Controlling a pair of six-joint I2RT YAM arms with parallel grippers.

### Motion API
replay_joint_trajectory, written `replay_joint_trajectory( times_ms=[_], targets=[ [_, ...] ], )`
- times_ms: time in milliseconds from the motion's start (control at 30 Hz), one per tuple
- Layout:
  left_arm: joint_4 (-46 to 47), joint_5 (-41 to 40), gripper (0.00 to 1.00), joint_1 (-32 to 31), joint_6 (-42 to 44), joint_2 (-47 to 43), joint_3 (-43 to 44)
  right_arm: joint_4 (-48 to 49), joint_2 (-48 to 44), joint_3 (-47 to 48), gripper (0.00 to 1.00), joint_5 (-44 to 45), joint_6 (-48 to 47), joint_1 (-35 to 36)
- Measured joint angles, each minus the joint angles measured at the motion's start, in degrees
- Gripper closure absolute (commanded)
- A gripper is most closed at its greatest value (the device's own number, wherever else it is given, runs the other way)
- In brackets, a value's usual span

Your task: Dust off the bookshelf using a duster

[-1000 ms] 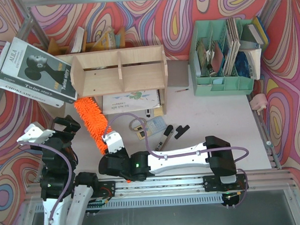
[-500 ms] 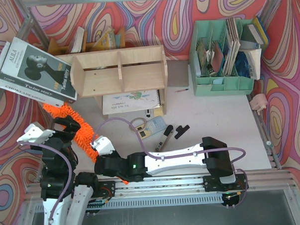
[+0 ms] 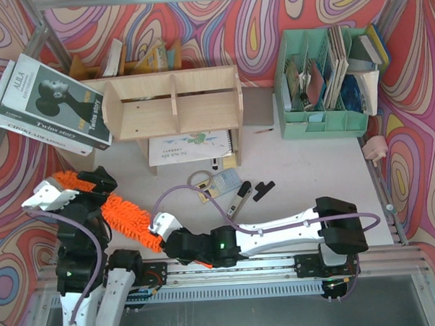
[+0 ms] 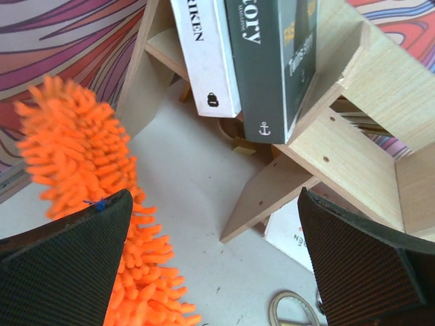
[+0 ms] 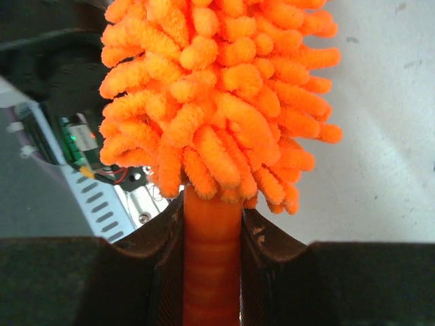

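Right gripper [image 5: 212, 224] is clamped on the duster [image 5: 217, 102] handle, just below the fluff. The head sticks straight out ahead of my fingers, with its far end beside the left gripper [image 4: 214, 197], whose jaws are wide apart and empty. The duster looks light, with soft floppy fibres and a thin, probably slick handle, so gripping close to the head should cut whip. Bookshelf [image 3: 171, 100] sits well ahead, right of the tip. Possibly in the way: books [image 4: 258, 61] leaning at its end, notebook [image 3: 191, 146] under it, marker [image 3: 239, 202] nearer me.
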Motion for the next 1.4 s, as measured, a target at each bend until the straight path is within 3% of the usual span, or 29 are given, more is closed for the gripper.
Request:
replay_joint_trajectory(
  times_ms=[300, 567, 933, 1400],
  targets=[
    [0.2, 6.7, 0.02, 0.0, 2.6, -1.9, 1.7, 5.9, -5.7, -0.5, 1.0, -2.0, -10.1, 0.7],
    [2.4, 12.2, 0.02, 0.0, 4.1, -4.7, 1.6, 7.0, -5.9, 0.9, 1.0, 1.3, -14.9, 0.1],
    [5.0, 13.2, 0.02, 0.0, 4.7, -4.8, 1.6, 7.1, -5.9, 4.3, 1.0, 5.9, -21.8, -0.3],
    [7.4, 16.7, 0.02, 0.0, 4.6, -5.0, 1.0, 7.4, -8.9, 1.3, 1.0, 7.8, -24.7, -3.3]
  ],
)
